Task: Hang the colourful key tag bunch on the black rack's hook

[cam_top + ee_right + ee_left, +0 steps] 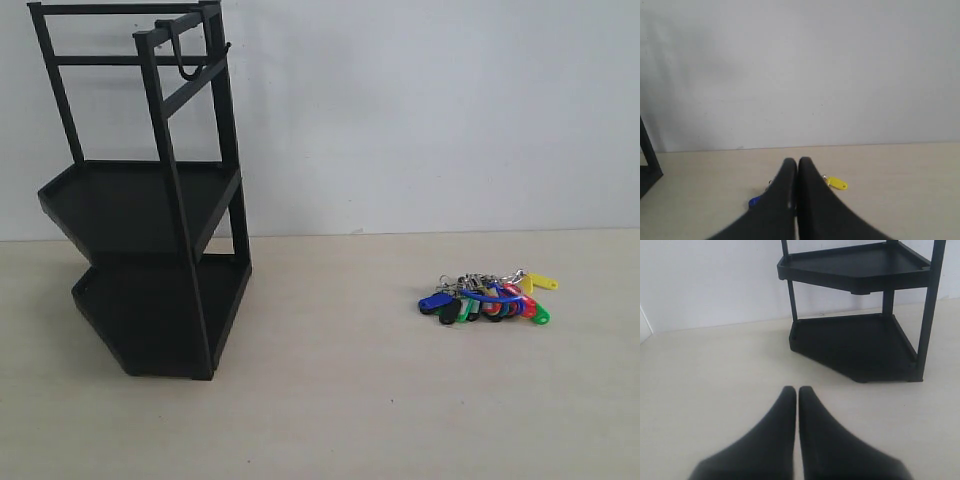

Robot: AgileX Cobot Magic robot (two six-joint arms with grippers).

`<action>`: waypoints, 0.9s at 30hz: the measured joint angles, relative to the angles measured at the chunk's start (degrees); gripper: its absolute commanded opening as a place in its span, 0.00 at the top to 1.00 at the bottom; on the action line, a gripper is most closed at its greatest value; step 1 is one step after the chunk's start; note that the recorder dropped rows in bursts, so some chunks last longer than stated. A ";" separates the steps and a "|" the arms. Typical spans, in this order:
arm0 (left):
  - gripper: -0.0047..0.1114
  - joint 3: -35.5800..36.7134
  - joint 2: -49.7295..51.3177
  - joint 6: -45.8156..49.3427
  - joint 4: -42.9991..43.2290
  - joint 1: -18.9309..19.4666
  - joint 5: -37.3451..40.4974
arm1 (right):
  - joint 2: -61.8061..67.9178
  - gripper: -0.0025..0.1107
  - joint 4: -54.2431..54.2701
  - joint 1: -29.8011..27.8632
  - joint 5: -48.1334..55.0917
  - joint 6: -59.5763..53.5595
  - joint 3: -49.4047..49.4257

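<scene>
A pale bench (400,400) is backed by a plain white wall (450,100). The colourful key tag bunch (487,298) is laid flat on the bench, well apart from the black rack (150,250), with its long axis across the exterior view. The left end effector (797,392) and the right end effector (797,162) are seen closed and empty.

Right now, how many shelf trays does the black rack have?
2: the upper tray sits partway up the black rack, and the lower tray is at its base. No others show.
</scene>
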 measured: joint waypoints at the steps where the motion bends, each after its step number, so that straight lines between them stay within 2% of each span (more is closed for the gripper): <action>1: 0.92 0.00 0.00 0.00 0.00 0.00 0.00 | 0.97 0.98 0.00 0.00 -1.73 0.00 -0.03; 8: 0.92 0.00 0.00 0.00 0.00 0.00 0.00 | 3.57 0.98 0.00 0.00 -8.79 0.93 -0.16; 11: 0.92 0.00 0.00 0.00 0.00 0.00 0.00 | 7.21 0.98 -1.83 0.00 -7.78 -1.57 -2.85; 19: 0.92 0.00 0.00 0.00 0.00 0.00 0.00 | 27.09 0.98 -5.87 0.28 18.44 -24.94 -23.50; 24: 0.92 0.00 0.00 0.00 0.00 0.00 0.00 | 39.65 0.98 -6.43 2.78 22.79 -38.74 -34.15; 27: 0.92 0.00 0.00 0.00 0.00 0.00 0.00 | 46.29 0.98 -8.09 4.62 25.21 -43.36 -39.34</action>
